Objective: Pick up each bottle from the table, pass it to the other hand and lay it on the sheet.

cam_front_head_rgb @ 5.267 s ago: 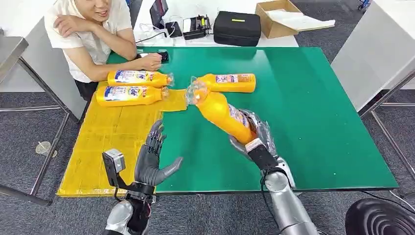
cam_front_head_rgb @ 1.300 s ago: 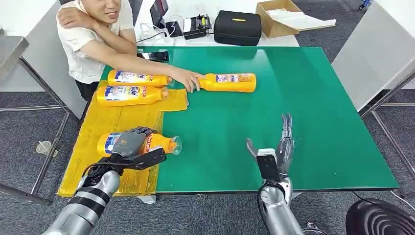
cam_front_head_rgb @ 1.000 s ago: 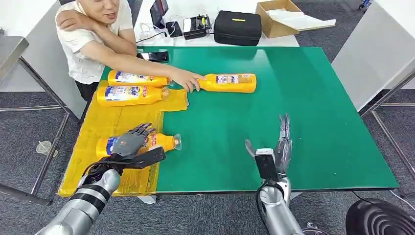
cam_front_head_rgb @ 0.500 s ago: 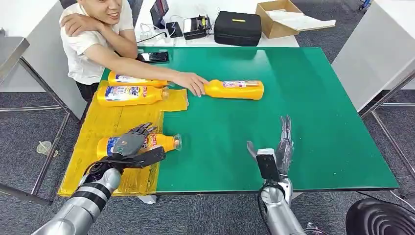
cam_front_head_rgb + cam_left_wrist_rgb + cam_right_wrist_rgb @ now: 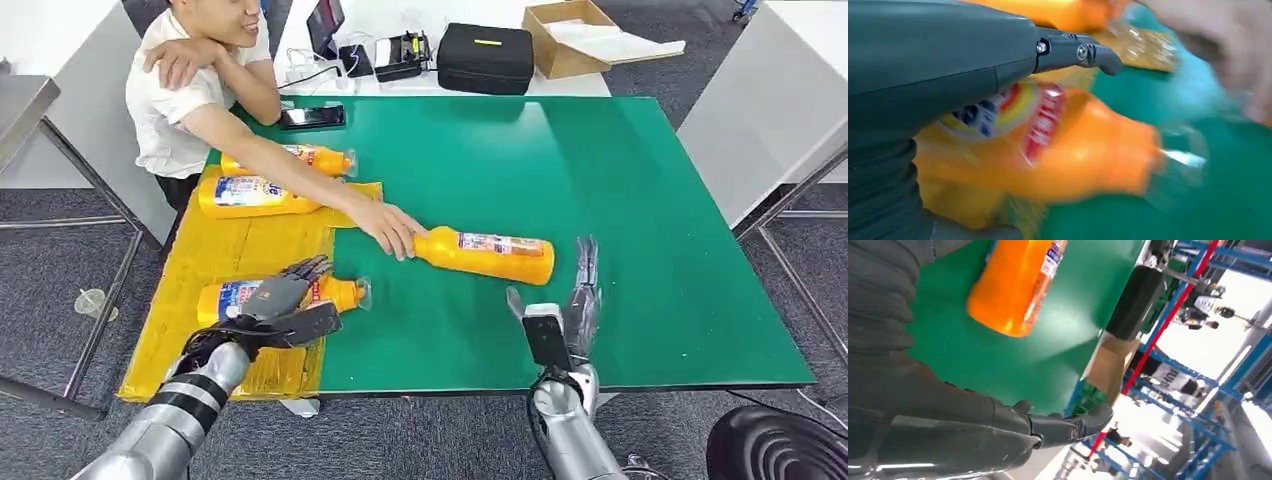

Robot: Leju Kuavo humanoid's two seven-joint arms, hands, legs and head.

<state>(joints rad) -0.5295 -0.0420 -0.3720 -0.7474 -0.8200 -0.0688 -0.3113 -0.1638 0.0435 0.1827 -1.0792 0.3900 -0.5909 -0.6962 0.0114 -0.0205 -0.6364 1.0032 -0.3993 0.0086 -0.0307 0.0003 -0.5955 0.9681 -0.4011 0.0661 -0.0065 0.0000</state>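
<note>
Three orange bottles lie on the yellow sheet [image 5: 215, 255]: two at its far end, and a third bottle [image 5: 280, 295] near the sheet's right edge, its clear cap pointing onto the green table [image 5: 620, 170]. The left hand [image 5: 275, 308] rests over this third bottle with its fingers spread and the thumb out to the side; the head view shows no closed grasp, so the hand is judged open with the bottle lying on the sheet under it. The left wrist view is blurred and shows the bottle's label and cap close below the fingers.

A fourth bottle [image 5: 487, 254] lies on its side on the green table, cap end toward the sheet. A person's hand [image 5: 393, 230] touches its cap end. The right hand [image 5: 575, 300] stands edge-up just beside the base of this bottle, fingers straight and apart, holding nothing. The right wrist view shows the bottle's base close ahead of the palm, apart from it.

Step in hand, as judged: placement of the third bottle is complete or nearly so, and the fourth bottle is the next pick.

Next move calls for:
1. Lift the left hand clear without rolling the third bottle.
2. Wait until the person's hand is off the fourth bottle.
3. Close the right hand around the body of the fourth bottle, then hand over to the left.
</note>
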